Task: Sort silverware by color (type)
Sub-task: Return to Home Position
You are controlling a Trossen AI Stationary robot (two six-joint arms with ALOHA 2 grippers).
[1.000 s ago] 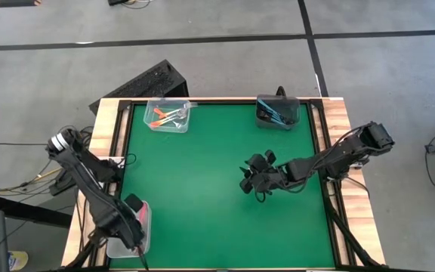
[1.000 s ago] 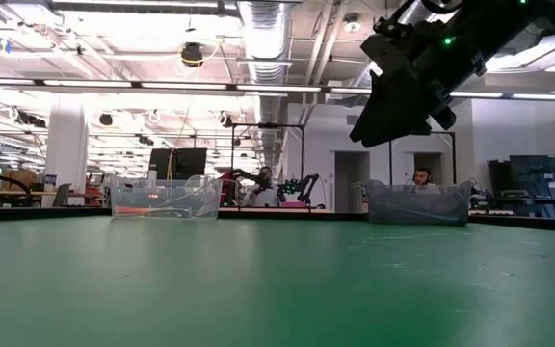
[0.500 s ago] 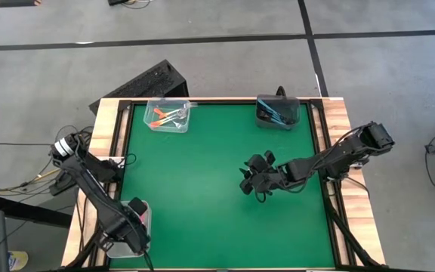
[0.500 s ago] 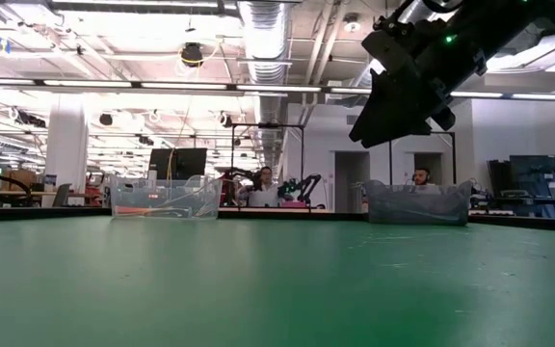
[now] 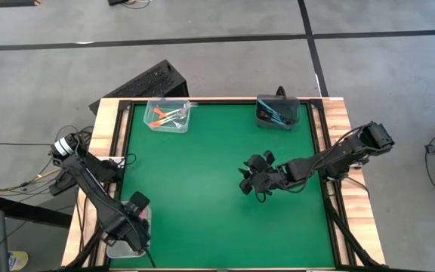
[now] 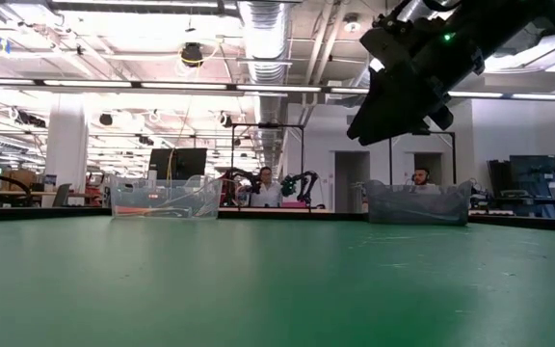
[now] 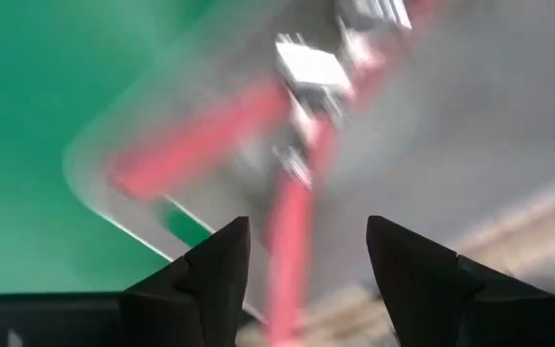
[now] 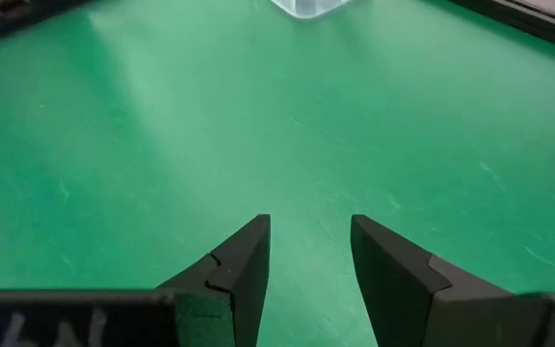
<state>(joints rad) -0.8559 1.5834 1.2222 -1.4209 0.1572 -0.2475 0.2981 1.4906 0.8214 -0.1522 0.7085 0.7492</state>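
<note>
Red-handled forks (image 7: 287, 207) lie in a clear bin (image 5: 124, 236) at the table's near left corner. My left gripper (image 5: 135, 217) hangs over this bin, and its fingers (image 7: 308, 236) are open and hold nothing. The left wrist view is blurred. Orange-handled forks (image 5: 169, 115) lie in a clear bin (image 5: 154, 125) at the far left. Blue-handled forks (image 5: 275, 113) lie in a dark bin (image 5: 278, 125) at the far right. My right gripper (image 5: 251, 175) hovers open and empty (image 8: 308, 231) above the green mat, right of its middle.
The green mat (image 5: 202, 189) lies bare between the three bins. A wooden frame with black rails (image 5: 322, 151) borders it. In the low view my right gripper (image 6: 403, 82) hangs well above the mat. People show far off in the room behind.
My left arm has shifted over the near-left bin, and its gripper has moved a little above the red forks. My right arm has kept still.
</note>
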